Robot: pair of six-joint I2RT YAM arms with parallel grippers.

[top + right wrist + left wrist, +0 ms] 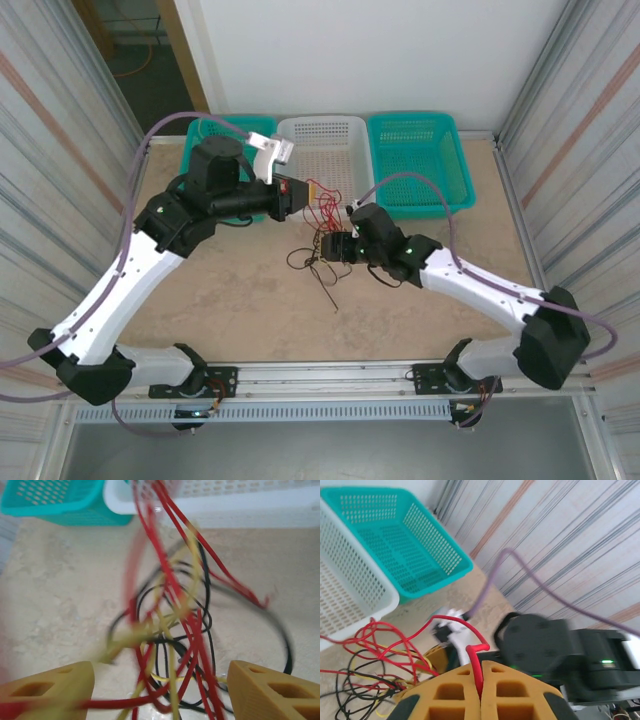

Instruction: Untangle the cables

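The cables (318, 232) are a tangle of thin red, black and yellow wires at mid-table, just in front of the white basket (322, 150). My left gripper (296, 192) is raised above the table and shut on a red cable (471, 648), which bends over the fingertips (481, 666) and runs down into the bundle (375, 670). My right gripper (335, 246) sits low at the tangle's right side. In the right wrist view it (160, 680) stands open, with red, yellow and black strands (175, 615) hanging blurred between its orange fingers (270, 685).
Three baskets line the far edge: teal on the left (203, 135), white in the middle, teal on the right (420, 160). A loose black strand (325, 285) trails toward the near side. Lavender hoses (420, 180) arc over both arms. Corrugated walls close both sides.
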